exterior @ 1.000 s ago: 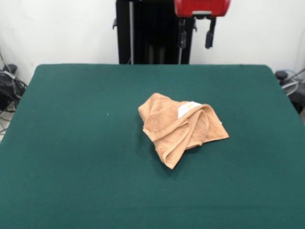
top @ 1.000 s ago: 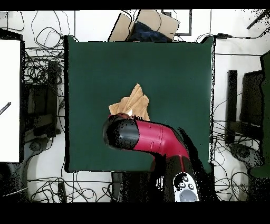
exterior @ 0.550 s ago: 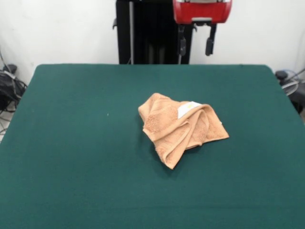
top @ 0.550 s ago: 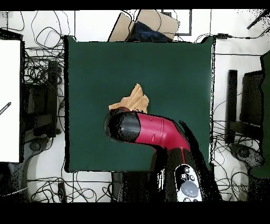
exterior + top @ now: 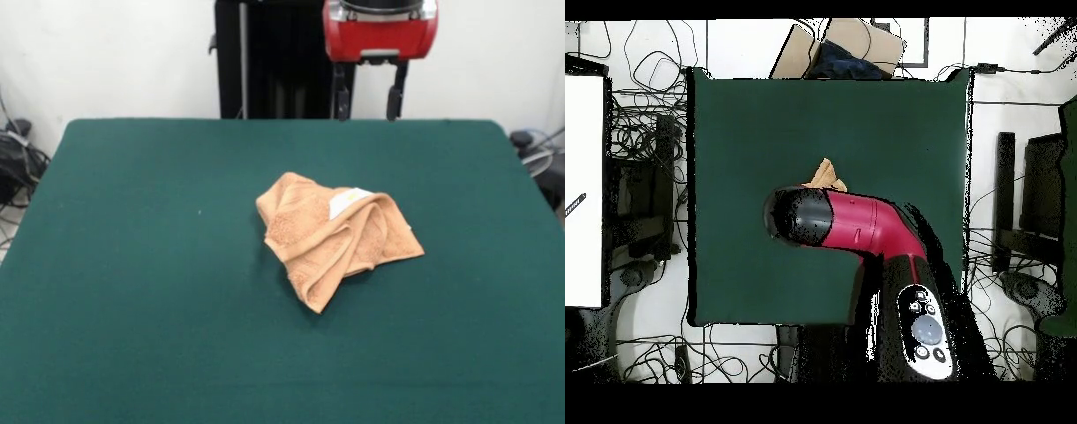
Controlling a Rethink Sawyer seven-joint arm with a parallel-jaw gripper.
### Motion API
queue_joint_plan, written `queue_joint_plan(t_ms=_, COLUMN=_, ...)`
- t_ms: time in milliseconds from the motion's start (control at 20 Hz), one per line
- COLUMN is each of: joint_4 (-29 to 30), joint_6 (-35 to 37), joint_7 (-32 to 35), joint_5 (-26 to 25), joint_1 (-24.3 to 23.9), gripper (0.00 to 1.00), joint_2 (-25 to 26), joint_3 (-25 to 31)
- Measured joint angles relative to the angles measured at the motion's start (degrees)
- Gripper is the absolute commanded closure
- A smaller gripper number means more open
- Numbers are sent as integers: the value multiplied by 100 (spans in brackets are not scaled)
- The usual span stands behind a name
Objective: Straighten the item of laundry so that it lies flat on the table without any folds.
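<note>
The item of laundry (image 5: pixel 331 234), a peach-orange terry towel, lies crumpled in a folded heap just right of the middle of the green table (image 5: pixel 132 265), a white tag showing on its top. My gripper (image 5: pixel 367 104) hangs open above the middle of the table, roughly over the towel and clear of it, with nothing between its fingers (image 5: pixel 340 102). In the overhead view the red arm covers most of the towel (image 5: pixel 827 176); only a small orange tip shows past it on the table (image 5: pixel 895 130).
A cardboard box (image 5: pixel 850 45) sits past one table edge in the overhead view, and a white board (image 5: pixel 583 190) stands to the left. Cables (image 5: pixel 13 159) lie on the floor around the table.
The gripper has come lower and a little to the right in the front view. From overhead, the arm's head has slid further over the towel, hiding more of it. The towel has not moved.
</note>
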Motion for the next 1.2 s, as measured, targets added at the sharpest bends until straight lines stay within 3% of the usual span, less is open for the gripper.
queue_joint_plan(t_ms=700, joint_4=-189, joint_6=237, joint_7=0, joint_5=-11, joint_1=-9, gripper=0, joint_2=33, joint_3=0)
queue_joint_plan(t_ms=1200, joint_4=-434, joint_6=237, joint_7=0, joint_5=-366, joint_1=-212, gripper=0, joint_2=60, joint_3=1)
